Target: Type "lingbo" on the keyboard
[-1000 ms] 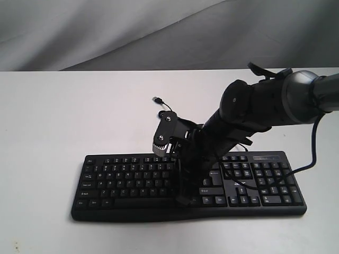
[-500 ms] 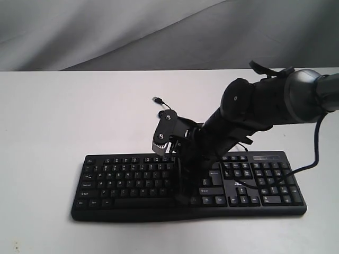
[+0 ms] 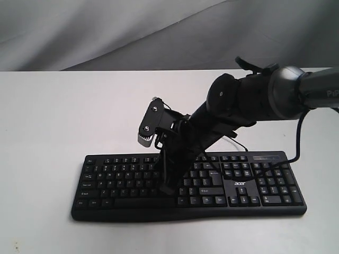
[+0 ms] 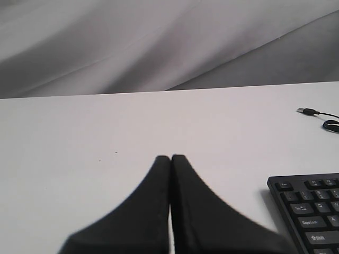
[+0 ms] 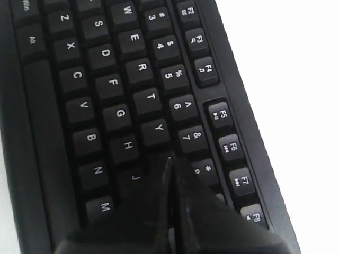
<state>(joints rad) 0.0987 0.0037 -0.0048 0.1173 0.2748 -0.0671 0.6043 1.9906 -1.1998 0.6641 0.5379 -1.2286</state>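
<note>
Tip of my right gripper [image 5: 169,161], jaws pressed together, sits at the acer keyboard [image 3: 254,182] by Y/J; left gripper [image 4: 170,159] likewise together over worktop [image 4: 79,137].

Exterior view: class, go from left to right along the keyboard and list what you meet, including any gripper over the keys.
Along the keyboard: Caps Lock key → right gripper → acer logo → number pad.
</note>
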